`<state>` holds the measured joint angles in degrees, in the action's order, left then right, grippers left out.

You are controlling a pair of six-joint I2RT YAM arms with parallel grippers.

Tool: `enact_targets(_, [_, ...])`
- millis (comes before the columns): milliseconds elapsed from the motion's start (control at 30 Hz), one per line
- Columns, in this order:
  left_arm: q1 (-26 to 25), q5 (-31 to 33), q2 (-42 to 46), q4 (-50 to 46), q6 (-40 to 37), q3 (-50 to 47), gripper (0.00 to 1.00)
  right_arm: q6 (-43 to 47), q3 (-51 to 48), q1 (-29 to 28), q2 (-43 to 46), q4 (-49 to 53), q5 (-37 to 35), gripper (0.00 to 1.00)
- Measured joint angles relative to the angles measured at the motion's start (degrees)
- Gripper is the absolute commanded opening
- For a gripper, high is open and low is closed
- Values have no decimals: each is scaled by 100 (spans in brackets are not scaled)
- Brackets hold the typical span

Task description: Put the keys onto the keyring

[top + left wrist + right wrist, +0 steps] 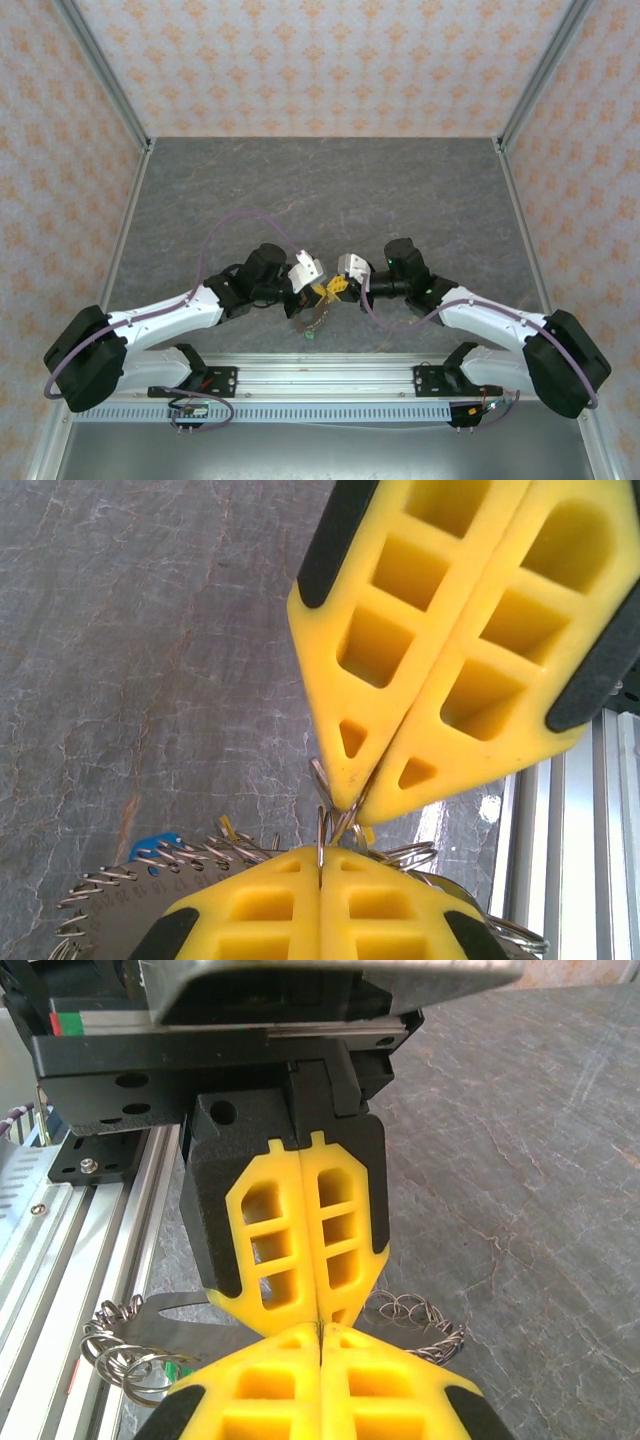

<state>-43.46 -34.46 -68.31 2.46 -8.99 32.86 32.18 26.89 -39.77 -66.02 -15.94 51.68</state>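
Low over the table's front middle, my left gripper [307, 291] and right gripper [338, 286] meet tip to tip, both shut. In the left wrist view my left gripper [320, 858] pinches a thin upright wire of the keyring [120, 905], a grey ring rimmed with small wire loops that spreads out beneath the fingers. The right gripper [350, 805] nips a small wire ring [320, 780] just above it. In the right wrist view my right gripper [320, 1332] touches the left gripper [318, 1312]. Blue [150, 845], yellow [226, 828] and green [175, 1366] key tags peek out; the key blades are hidden.
The keyring bundle [312, 322] hangs just ahead of the aluminium rail [320, 370] at the near edge. The dark grey marbled tabletop [320, 190] stretches away behind the grippers, bounded by patterned walls [320, 60] and metal corner posts.
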Motion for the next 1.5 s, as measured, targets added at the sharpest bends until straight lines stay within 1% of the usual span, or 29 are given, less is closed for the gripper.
enact_targets(333, [0, 4, 0, 74, 17, 0, 0, 22, 9, 0, -15, 118, 22, 0])
enact_targets(600, [0, 4, 0, 74, 17, 0, 0, -24, 11, -2, -105, -33, -2, 0])
enact_targets(700, [2, 17, 0, 72, 17, -2, 0, -20, 22, -42, -105, -33, -131, 0])
enact_targets(1033, [48, 114, 7, 87, 13, -4, 0, -68, 70, -136, -105, 223, -885, 0])
enact_targets(1300, [48, 216, 24, 83, -4, -52, 0, -415, 142, -144, -341, 267, -1075, 0])
enact_targets(1500, [48, 223, 90, 85, -9, -74, 0, -745, 205, -63, -404, 328, -953, 0])
